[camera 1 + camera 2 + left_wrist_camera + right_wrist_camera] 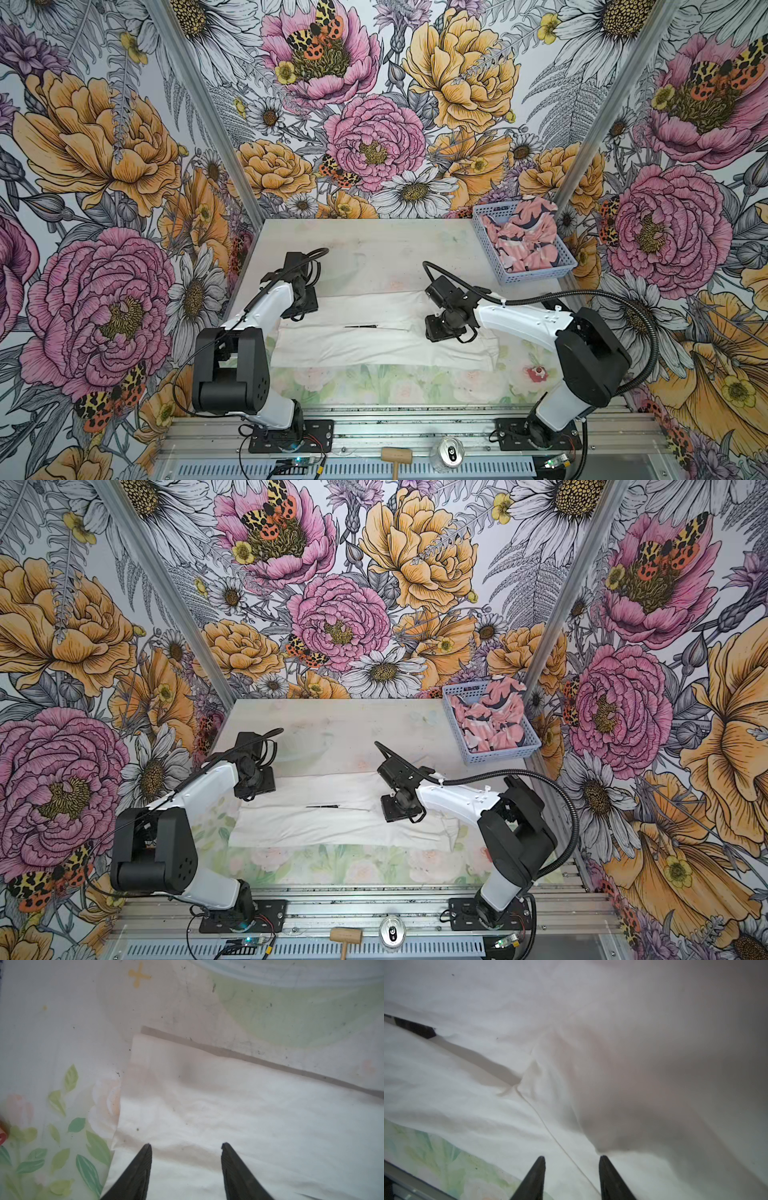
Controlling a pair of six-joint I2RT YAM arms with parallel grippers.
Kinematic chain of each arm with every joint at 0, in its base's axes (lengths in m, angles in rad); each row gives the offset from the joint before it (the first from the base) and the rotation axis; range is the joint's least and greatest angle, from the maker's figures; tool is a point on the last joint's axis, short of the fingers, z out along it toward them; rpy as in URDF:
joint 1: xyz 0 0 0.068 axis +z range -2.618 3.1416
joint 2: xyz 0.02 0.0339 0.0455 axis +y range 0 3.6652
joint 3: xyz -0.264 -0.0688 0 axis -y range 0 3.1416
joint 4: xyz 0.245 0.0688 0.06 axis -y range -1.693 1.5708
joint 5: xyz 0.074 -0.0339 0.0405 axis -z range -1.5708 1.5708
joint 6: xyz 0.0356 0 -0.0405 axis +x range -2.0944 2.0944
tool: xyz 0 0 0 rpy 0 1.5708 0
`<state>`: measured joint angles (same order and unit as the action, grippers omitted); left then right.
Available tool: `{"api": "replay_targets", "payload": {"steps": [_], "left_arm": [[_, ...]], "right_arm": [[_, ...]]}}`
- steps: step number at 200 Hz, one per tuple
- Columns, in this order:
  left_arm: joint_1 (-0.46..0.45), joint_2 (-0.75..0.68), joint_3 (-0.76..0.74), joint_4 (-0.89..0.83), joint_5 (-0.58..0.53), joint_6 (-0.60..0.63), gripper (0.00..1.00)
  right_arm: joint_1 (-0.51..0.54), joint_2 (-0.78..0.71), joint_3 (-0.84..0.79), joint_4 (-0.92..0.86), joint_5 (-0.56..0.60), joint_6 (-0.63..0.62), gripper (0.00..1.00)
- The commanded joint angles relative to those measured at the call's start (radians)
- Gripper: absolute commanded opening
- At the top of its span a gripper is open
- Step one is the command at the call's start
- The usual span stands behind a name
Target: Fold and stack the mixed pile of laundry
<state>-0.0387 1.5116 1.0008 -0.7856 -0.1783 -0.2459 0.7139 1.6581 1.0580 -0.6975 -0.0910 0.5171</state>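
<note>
While folded into a long band, lying across centre frame in both top views: white T-shirt [374, 345]; above its left end, jaws apart, empty: left gripper [186, 1145]; above its right end, likewise parted: right gripper [572, 1157]; heaped in light blue basket [536, 276], upper right: pink printed garment [523, 237].

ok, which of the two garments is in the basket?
The pink garment with navy and white print, bunched in the light blue basket at the table's far right. The white T-shirt lies flat mid-table.
</note>
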Motion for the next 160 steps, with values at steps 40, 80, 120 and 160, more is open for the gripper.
{"api": "replay_targets", "payload": {"steps": [40, 80, 120, 160], "left_arm": [[-0.018, -0.05, 0.002, 0.002, 0.013, -0.035, 0.56], [-0.015, -0.053, 0.002, 0.002, 0.012, -0.035, 0.56], [-0.012, -0.057, 0.001, 0.0, 0.01, -0.035, 0.56], [-0.012, -0.068, -0.001, 0.0, 0.007, -0.031, 0.56]], "right_arm": [[0.054, 0.055, 0.056, -0.018, 0.199, -0.049, 0.41], [0.059, 0.08, 0.056, -0.018, 0.213, -0.05, 0.29], [0.061, 0.101, 0.052, -0.022, 0.239, -0.057, 0.21], [0.061, 0.059, 0.047, -0.038, 0.214, -0.069, 0.02]]}}
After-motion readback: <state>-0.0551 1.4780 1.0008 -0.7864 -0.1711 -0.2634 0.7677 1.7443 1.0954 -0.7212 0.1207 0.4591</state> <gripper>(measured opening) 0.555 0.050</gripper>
